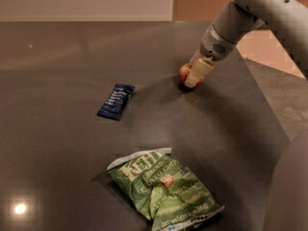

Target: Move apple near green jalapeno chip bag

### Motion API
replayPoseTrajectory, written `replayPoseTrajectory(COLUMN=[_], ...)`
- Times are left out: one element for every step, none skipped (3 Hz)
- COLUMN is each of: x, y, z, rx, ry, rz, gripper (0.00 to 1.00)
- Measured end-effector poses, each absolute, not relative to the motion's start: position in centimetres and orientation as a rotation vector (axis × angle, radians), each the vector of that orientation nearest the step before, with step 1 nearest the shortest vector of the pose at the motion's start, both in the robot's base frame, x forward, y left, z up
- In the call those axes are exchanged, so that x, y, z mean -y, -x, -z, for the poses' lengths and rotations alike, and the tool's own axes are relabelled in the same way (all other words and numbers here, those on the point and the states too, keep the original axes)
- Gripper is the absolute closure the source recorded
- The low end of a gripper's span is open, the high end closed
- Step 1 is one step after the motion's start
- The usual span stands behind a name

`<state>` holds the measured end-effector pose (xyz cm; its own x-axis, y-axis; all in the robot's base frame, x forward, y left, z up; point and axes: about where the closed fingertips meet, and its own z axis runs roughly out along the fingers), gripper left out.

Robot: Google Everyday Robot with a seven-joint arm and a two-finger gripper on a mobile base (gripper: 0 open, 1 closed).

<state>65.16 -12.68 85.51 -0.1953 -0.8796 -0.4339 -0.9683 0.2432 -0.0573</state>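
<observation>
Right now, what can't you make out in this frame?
Camera view only.
Apple: mostly hidden behind the gripper, which is down on it at the table's far right; whether it is grasped is unclear.
Green jalapeno chip bag: lowest corner runs to the bottom edge.
Blue wrapper: print too small to read.
Arm: cut off top and right.

Smooth pale grey arm (pixel 269 8), thick and rounded; a darker grey cuff (pixel 217 44) at the wrist; the gripper (pixel 196 76), upper right, is cream-coloured and blunt

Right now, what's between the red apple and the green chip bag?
Camera view: only bare dark tabletop up to the crumpled green chip bag. Gripper is at the small red apple.
</observation>
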Motion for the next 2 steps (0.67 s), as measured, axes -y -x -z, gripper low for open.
replayPoseTrajectory(x=[12.6, 11.7], y=[-64.1, -61.0], z=[-85.9, -87.2], rx=[-2.118, -2.033], ry=[1.718, 1.776], rz=[-0.356, -0.416], gripper=[0.64, 0.88])
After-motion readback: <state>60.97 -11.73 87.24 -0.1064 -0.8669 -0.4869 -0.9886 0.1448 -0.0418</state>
